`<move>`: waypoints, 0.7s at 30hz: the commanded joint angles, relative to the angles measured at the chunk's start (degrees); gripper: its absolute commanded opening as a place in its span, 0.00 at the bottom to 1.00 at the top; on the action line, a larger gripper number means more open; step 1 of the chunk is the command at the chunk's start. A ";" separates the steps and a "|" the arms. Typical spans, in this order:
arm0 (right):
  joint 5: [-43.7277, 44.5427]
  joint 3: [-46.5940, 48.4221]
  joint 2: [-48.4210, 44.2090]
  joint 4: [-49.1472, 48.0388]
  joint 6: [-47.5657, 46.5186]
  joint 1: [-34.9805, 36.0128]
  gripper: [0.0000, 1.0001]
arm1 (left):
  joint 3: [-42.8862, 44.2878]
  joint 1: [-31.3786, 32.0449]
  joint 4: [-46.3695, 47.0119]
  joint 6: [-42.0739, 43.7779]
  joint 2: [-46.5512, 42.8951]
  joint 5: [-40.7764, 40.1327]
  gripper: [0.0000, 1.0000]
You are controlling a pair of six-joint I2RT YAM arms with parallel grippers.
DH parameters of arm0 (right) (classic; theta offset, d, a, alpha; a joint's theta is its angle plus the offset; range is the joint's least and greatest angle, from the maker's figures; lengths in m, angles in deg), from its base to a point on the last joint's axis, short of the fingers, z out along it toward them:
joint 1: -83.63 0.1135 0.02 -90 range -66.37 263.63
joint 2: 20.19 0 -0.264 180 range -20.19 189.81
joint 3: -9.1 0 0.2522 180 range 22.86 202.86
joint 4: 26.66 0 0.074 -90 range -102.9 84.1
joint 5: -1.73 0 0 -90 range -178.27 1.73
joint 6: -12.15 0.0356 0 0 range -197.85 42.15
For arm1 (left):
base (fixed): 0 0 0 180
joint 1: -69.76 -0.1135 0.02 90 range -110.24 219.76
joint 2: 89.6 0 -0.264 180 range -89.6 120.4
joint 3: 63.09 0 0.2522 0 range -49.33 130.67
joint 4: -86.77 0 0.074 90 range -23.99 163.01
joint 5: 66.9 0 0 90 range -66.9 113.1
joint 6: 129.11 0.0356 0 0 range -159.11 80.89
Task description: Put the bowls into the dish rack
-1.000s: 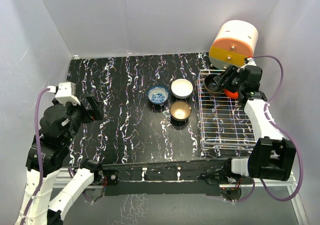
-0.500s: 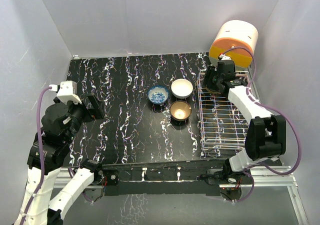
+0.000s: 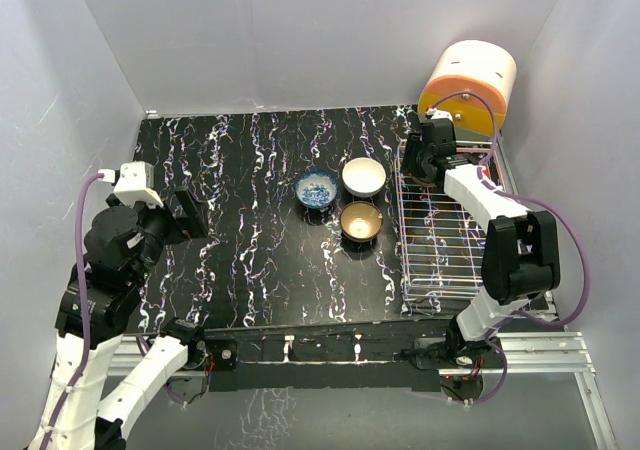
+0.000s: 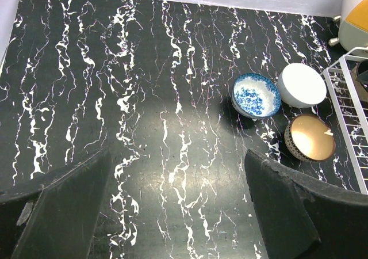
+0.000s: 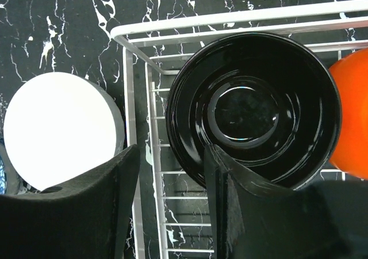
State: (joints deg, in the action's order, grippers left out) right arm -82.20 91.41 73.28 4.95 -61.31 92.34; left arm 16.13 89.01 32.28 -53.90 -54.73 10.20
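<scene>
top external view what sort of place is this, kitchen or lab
Probably a robot test booth, not a kitchen: plain white walls enclose a black marbled table, with two arms bolted at its near edge.

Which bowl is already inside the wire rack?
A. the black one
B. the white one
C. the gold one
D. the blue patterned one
A: the right wrist view shows the black bowl sitting in a corner of the dish rack, while the white bowl, blue bowl and gold bowl stand on the table.
</scene>
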 commanded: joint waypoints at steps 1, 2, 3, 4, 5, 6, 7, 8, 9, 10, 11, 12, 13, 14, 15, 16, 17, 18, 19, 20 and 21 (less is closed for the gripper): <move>4.04 3.84 1.11 -2.88 -1.79 0.88 0.49 | -0.89 0.12 0.98 0.70 0.46 -0.71 0.97; 4.80 3.93 1.43 -2.95 -1.95 1.07 0.49 | -0.97 0.13 1.02 0.79 0.46 -0.86 0.97; 5.40 3.95 1.70 -2.99 -2.10 1.39 0.48 | -1.02 0.18 1.03 0.81 0.50 -0.95 0.97; 6.23 3.96 1.98 -3.06 -2.26 1.74 0.48 | -1.03 0.21 1.08 0.88 0.54 -0.97 0.97; 6.83 3.96 2.29 -3.09 -2.56 2.00 0.48 | -1.03 0.18 1.09 0.94 0.55 -1.06 0.97; 7.31 3.96 2.65 -3.08 -2.82 2.35 0.47 | -1.03 0.14 0.98 0.98 0.58 -1.13 0.97; 8.11 3.96 2.94 -3.08 -3.04 2.69 0.45 | -1.03 0.17 1.05 1.05 0.63 -1.15 0.97; 8.97 3.83 3.25 -2.98 -3.20 3.05 0.44 | -1.03 0.15 0.99 1.07 0.63 -1.16 0.97; 9.80 3.68 3.48 -2.98 -3.42 3.35 0.44 | -1.00 0.17 1.00 1.15 0.59 -1.21 0.97; 10.50 3.55 3.64 -2.99 -3.63 3.60 0.44 | -1.02 0.16 0.95 1.16 0.55 -1.32 0.97; 11.03 3.40 3.88 -3.06 -3.94 3.79 0.44 | -1.03 0.19 0.95 1.17 0.50 -1.33 0.97; 11.53 3.28 4.05 -3.15 -4.22 3.92 0.43 | -1.10 0.17 0.98 1.24 0.46 -1.35 0.97; 11.90 3.26 4.27 -3.21 -4.45 4.06 0.42 | -1.11 0.16 1.00 1.25 0.34 -1.37 0.97; 12.21 3.25 4.41 -3.22 -4.65 4.16 0.41 | -1.11 0.22 0.93 1.25 0.29 -1.48 0.97; 12.60 3.19 4.48 -3.30 -4.74 4.27 0.40 | -1.14 0.22 0.90 1.25 0.22 -1.44 0.97; 12.90 3.09 4.44 -3.40 -4.82 4.34 0.38 | -1.12 0.17 0.87 1.25 0.22 -1.47 0.97; 13.32 2.94 4.36 -3.55 -4.95 4.38 0.35 | -1.12 0.16 0.79 1.21 0.26 -1.41 0.97; 13.71 2.76 4.15 -3.78 -5.05 4.43 0.32 | -1.11 0.16 0.78 1.17 0.28 -1.38 0.97; 14.05 2.42 3.95 -4.16 -5.21 4.42 0.29 | -1.05 0.18 0.78 1.16 0.28 -1.37 0.97; 14.58 2.18 3.84 -4.36 -5.31 4.41 0.26 | -1.03 0.17 0.82 1.16 0.28 -1.34 0.97; 15.16 2.01 3.83 -4.60 -5.62 4.47 0.25 | -1.03 0.20 0.81 1.16 0.28 -1.33 0.97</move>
State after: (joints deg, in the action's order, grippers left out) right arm -71.03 92.61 77.81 4.64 -65.77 96.69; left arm 15.38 89.01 32.65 -53.22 -54.38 9.52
